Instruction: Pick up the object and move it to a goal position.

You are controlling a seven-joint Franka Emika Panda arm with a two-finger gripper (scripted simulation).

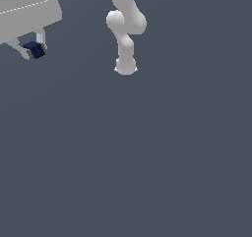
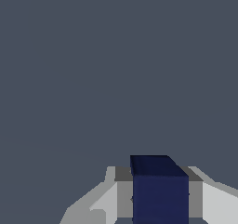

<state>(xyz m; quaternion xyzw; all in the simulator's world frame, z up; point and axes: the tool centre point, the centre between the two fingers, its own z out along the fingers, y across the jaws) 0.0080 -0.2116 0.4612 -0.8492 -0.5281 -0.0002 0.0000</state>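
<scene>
The object, a small dark navy-blue cube [image 1: 35, 49], hangs in the upper part of the exterior view's left, held between the two white fingers of my gripper [image 1: 34, 50]. The gripper is shut on it, with the big white hand body above it. The wrist view shows the same cube [image 2: 160, 190] close up, clamped between grey pads [image 2: 123, 190], with only plain grey ground beyond. No goal marker shows in either view.
The arm's white base and lower links [image 1: 125, 34] stand at the top centre of the exterior view. Flat dark grey ground [image 1: 147, 157] fills everything else.
</scene>
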